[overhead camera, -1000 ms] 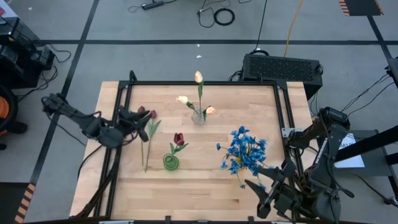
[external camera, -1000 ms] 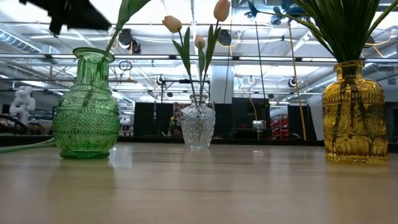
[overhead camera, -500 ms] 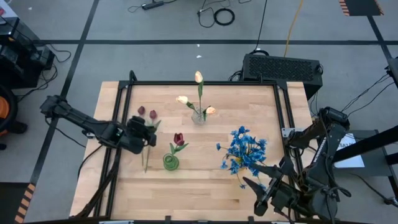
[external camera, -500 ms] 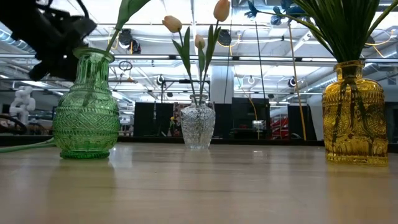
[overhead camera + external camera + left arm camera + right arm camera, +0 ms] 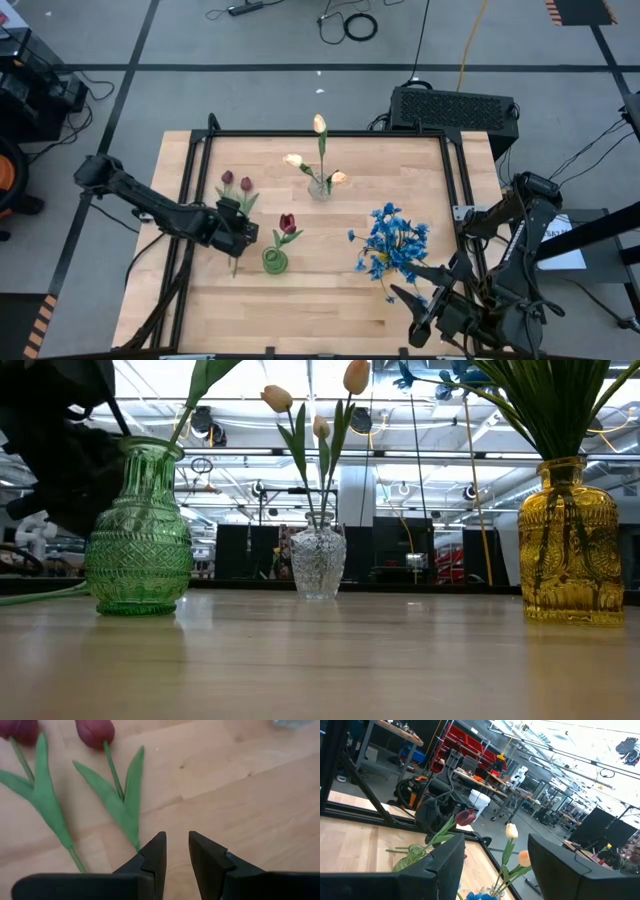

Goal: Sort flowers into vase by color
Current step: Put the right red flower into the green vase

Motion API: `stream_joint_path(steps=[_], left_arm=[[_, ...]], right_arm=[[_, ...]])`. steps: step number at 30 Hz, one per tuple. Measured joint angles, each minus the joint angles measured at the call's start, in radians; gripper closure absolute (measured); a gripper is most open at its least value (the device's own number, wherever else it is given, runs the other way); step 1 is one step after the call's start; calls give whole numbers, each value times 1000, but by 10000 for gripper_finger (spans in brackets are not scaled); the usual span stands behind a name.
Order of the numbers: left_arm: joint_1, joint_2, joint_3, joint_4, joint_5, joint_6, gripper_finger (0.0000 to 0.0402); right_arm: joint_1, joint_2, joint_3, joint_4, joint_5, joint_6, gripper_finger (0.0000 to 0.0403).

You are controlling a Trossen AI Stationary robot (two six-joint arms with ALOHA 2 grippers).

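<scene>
Two dark red tulips (image 5: 237, 184) lie flat on the table at the left, stems running toward the near edge; in the left wrist view they show as blooms (image 5: 95, 731) with green leaves. My left gripper (image 5: 176, 845) is low over the table, open by a narrow gap, just beside the lower end of one tulip's leaf (image 5: 131, 827); it shows in the high view (image 5: 238, 232). A green vase (image 5: 275, 262) holds one dark red tulip (image 5: 288, 224). A clear vase (image 5: 319, 187) holds cream-peach tulips. Blue flowers (image 5: 392, 245) stand in a yellow vase (image 5: 570, 545). My right gripper (image 5: 495, 865) is open and empty near the front right.
A black frame (image 5: 330, 134) runs round the table's far and side edges. The green vase (image 5: 138, 530) stands close to the left gripper on its right. Bare wood lies along the near edge (image 5: 300, 310).
My left gripper has gone toward the table's near edge and a little right, and down, from beside the lying tulips' blooms to beside their stems near the green vase. The flowers and vases have stayed in place.
</scene>
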Motion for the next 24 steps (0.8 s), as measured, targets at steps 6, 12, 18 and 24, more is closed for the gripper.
stream_joint_path(steps=[6, 12, 18, 24], left_arm=[[-1, 35, 0, 1, 37, -24, 312], [-18, 61, 0, -12, 96, -24, 294], [-24, 97, 1, -38, 103, -52, 258], [-24, 152, 1, -41, 125, -58, 240]], right_arm=[[0, 0, 0, 0, 0, 0, 193], [0, 0, 0, -12, 0, 2, 193], [0, -1, 0, -30, 0, 11, 193], [0, -1, 0, -30, 0, 12, 193]])
